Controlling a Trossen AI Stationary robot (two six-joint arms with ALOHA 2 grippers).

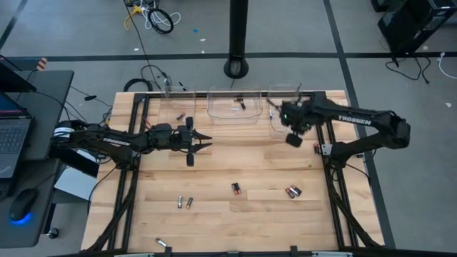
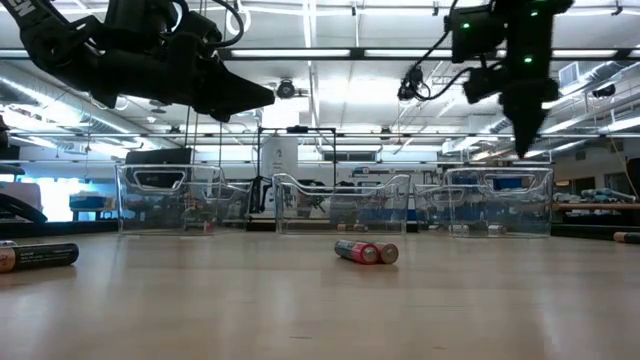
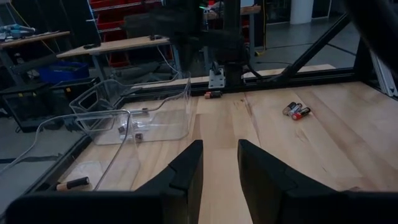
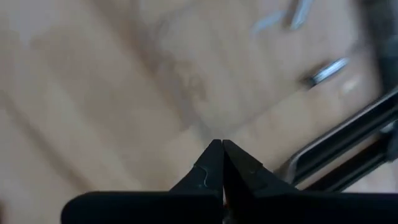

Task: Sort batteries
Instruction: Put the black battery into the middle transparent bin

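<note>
Batteries lie scattered on the wooden table: a silver pair, a dark pair, a red-ended pair and one at the near edge. My left gripper hovers level over the table's middle left. It is open with nothing between its fingers. My right gripper points down above the table's far right, by the right bin. It is shut and nothing shows between its fingertips.
Three clear plastic bins stand along the far edge: left, middle with small batteries inside, and right. A battery lies near the right rail. The black frame rails border the table's sides.
</note>
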